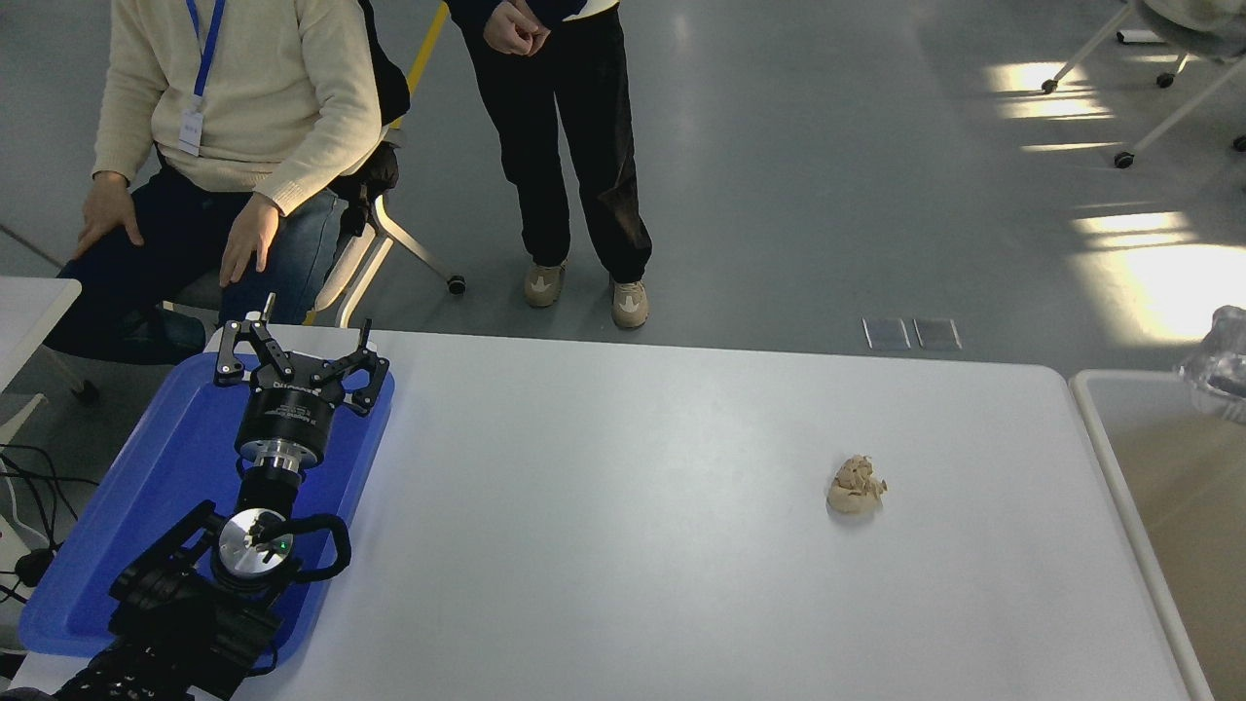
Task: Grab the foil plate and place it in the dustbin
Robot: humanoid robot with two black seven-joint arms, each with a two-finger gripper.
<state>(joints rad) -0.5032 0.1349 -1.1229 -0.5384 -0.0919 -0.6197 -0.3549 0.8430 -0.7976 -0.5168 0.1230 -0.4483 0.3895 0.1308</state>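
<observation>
Only a corner of the shiny foil plate (1220, 368) shows at the right edge of the head view, above the far end of the dustbin (1090, 409), whose white rim and beige inside fill the lower right corner. The right gripper is out of the picture. At the lower left, my left gripper (294, 350) is parked over the blue tray with its fingers spread open and nothing between them.
A crumpled beige paper wad (856, 487) lies on the white table (623, 545) right of centre. The blue tray (127, 506) sits at the left edge. One person sits at the far left side; another stands behind the table.
</observation>
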